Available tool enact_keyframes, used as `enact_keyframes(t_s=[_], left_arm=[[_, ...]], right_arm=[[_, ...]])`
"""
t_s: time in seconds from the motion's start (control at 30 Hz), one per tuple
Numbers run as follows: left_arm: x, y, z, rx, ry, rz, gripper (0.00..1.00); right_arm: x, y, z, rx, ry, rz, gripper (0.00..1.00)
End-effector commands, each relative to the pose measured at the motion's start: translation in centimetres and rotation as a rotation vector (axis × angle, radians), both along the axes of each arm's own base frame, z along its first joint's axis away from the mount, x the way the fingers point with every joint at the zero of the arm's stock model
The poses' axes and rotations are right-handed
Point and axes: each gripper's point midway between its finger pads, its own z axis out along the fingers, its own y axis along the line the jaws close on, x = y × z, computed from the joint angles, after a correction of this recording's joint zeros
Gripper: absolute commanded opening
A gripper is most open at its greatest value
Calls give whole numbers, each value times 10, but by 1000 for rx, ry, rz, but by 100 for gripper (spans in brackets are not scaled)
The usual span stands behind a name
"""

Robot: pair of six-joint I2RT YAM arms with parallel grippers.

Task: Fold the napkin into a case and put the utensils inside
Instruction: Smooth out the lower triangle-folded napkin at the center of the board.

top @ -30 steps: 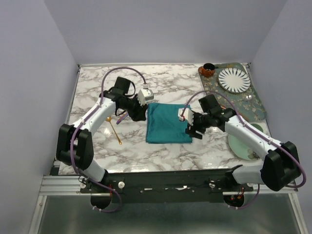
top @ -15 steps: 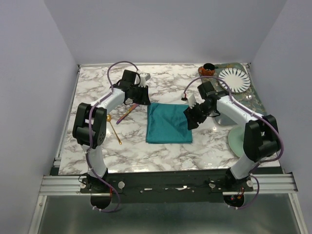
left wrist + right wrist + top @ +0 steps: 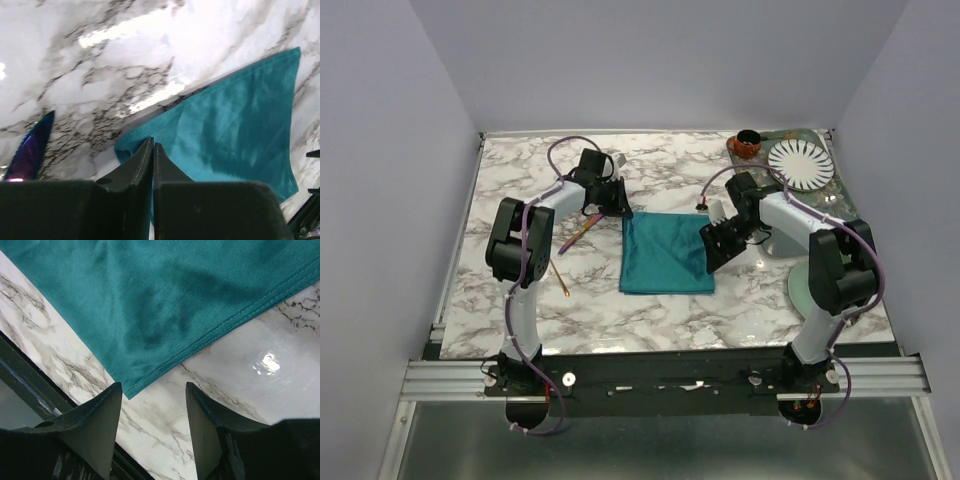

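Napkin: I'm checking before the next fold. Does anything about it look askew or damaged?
Nothing stands out. The napkin lies flat on the table, edges fairly straight, only faint ripples, no visible tears.

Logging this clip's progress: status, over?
Left gripper shut at napkin corner, grip unconfirmed. Right gripper open at its right edge. Napkin not yet a case. Utensils lie left, clear.

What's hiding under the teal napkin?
Only the marble table shows around the napkin, which lies flat on it. Nothing pokes out from its edges. Anything underneath is covered by the cloth, so it can't be seen.
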Motion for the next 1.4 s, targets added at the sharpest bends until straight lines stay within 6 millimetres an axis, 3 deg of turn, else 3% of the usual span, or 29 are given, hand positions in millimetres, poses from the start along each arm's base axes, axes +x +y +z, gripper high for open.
enact_keyframes(t_s=[0.0, 0.13, 0.23, 0.27, 0.33, 0.37, 0.47, 0.57, 0.67, 0.7, 0.8, 0.93, 1.37], left_arm=[[6, 28, -29, 26, 76, 112, 13], [-3, 30, -41, 41, 121, 102, 13], [-12, 31, -39, 41, 113, 64, 20], [-10, 29, -24, 25, 63, 44, 30], [-17, 25, -11, -7, 14, -20, 40], [-18, 25, 8, -16, -36, -39, 46], [-39, 23, 40, -32, -132, -180, 53], [-78, 27, 59, -18, -245, -417, 54], [-117, 38, 59, 61, -321, -606, 51], [-133, 38, 49, 93, -313, -661, 50], [-159, 47, 33, 188, -357, -774, 46], [-187, 36, 22, 239, -403, -894, 43], [-211, 32, -15, 362, -476, -1066, 47]], right_arm=[[-8, -2, -7, -10, 74, -15, 61], [-16, -6, -21, -43, 130, -19, 60], [-16, -7, -22, -49, 136, -14, 60], [-15, -7, -19, -45, 129, -17, 60], [-14, -4, -13, -29, 127, -21, 60], [-15, -2, -9, -21, 127, -23, 60], [-18, -1, 2, 0, 133, -40, 61], [-24, -5, 9, 23, 160, -88, 65], [-30, -13, 10, 49, 219, -158, 70], [-31, -13, 12, 73, 240, -173, 70], [-33, -14, 9, 116, 308, -232, 71], [-34, -4, 7, 171, 391, -281, 71], [-28, 1, -16, 192, 402, -295, 71]])
